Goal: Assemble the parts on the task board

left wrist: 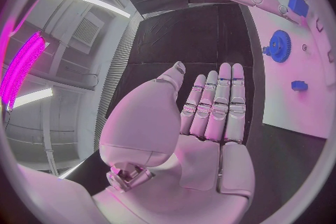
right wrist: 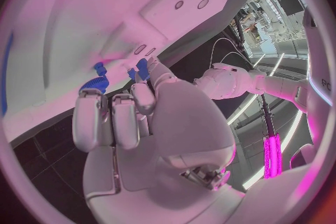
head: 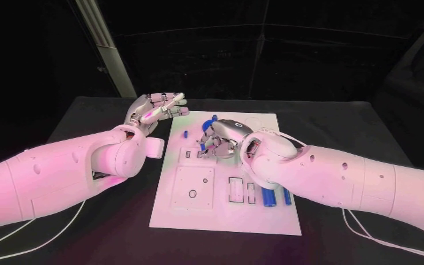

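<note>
Blue rods lie lengthwise along the task board.

No legible text, labels or nos. anywhere on the things.

We see pink-magenta light washing whole scene, strongest on white arms and task board. Background above black table nearly black in head view; pale slanted beam catches some light. Board reads bright, mild glare on its surface. Wrist views show heavy fisheye bending, dark frame at rims; bright ceiling strip lights and glowing magenta panel. Left hand sharp, evenly lit. Right hand casts soft shadow on board.
</note>
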Controlling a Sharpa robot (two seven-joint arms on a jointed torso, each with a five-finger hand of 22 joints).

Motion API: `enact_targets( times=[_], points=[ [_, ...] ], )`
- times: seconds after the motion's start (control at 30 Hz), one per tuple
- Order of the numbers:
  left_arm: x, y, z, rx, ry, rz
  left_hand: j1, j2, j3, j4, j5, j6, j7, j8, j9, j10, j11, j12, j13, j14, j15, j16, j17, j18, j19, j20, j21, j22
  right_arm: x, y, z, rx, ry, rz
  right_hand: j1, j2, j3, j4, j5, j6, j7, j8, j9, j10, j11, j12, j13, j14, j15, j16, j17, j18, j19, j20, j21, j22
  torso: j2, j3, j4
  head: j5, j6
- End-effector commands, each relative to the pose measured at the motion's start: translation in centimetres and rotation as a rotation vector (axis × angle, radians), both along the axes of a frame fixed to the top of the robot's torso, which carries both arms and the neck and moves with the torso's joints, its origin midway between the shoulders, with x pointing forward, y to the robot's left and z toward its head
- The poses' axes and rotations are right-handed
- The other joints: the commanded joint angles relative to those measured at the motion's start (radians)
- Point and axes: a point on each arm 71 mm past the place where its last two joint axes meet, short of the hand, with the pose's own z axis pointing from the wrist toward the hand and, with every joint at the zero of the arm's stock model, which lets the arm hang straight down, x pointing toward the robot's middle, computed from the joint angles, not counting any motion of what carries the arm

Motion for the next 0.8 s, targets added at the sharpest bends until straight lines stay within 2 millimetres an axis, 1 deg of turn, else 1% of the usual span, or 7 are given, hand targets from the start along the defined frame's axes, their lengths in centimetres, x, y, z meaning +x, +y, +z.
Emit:
enact_targets(
  times=[0.03,0.53,0.73,0.8],
  points=[
    [0.0,-0.21,0.22,-0.011,-0.011,-0.009,0.0,0.006,0.001,-0.007,-0.005,-0.002,0.002,-0.006,0.0,0.002,0.004,-0.003,0.0,-0.003,-0.001,-0.005,0.0,0.014,-0.004,0.0,-0.006,-0.001,-0.1,0.23,-0.29,-0.056,-0.017,0.008,-0.01,-0.002,0.01,0.001,0.0,0.043,-0.025,0.012,0.007,-0.006,0.0,-0.004,0.001,0.056,-0.006,-0.005,0.035,-0.006,-0.008,0.002,-0.004,-0.002,0.001,0.001,0.0011,0.001,-0.002],
    [-0.02,-0.34,0.23,-0.012,-0.009,-0.014,0.0,0.006,0.001,-0.007,-0.005,-0.002,0.002,-0.006,0.0,0.002,0.004,-0.003,0.0,-0.003,-0.001,-0.005,0.0,0.014,-0.004,0.0,-0.006,-0.001,-0.11,0.38,-0.96,-0.101,0.004,0.006,-0.012,-0.005,0.011,-0.001,0.001,0.042,-0.025,0.011,0.007,-0.006,-0.001,-0.005,0.0,0.056,-0.006,-0.006,0.034,-0.006,-0.009,0.001,-0.004,-0.003,0.001,0.0018,-0.0006,0.006,-0.009],
    [-0.02,-0.37,0.23,-0.013,-0.009,-0.015,0.0,0.006,0.001,-0.007,-0.005,-0.002,0.002,-0.006,0.0,0.002,0.004,-0.003,0.0,-0.003,-0.001,-0.005,0.0,0.014,-0.004,0.0,-0.006,-0.001,-0.06,0.29,-1.17,-0.119,0.009,0.001,-0.012,-0.005,0.011,-0.001,0.001,0.042,-0.025,0.011,0.007,-0.006,-0.001,-0.005,0.0,0.056,-0.006,-0.006,0.034,-0.006,-0.009,0.001,-0.004,-0.003,0.0,0.0027,-0.0005,0.005,-0.013],
    [-0.02,-0.35,0.23,-0.013,-0.009,-0.015,0.0,0.006,0.001,-0.007,-0.005,-0.002,0.002,-0.006,0.0,0.002,0.004,-0.003,0.0,-0.003,-0.001,-0.005,0.0,0.014,-0.004,0.0,-0.006,-0.001,-0.03,0.18,-1.24,-0.127,0.011,-0.001,-0.013,-0.007,0.011,-0.002,0.001,0.042,-0.025,0.011,0.007,-0.006,-0.001,-0.006,-0.001,0.056,-0.006,-0.006,0.034,-0.006,-0.009,0.001,-0.005,-0.003,0.001,0.0018,-0.0006,0.005,-0.013]
  ],
)
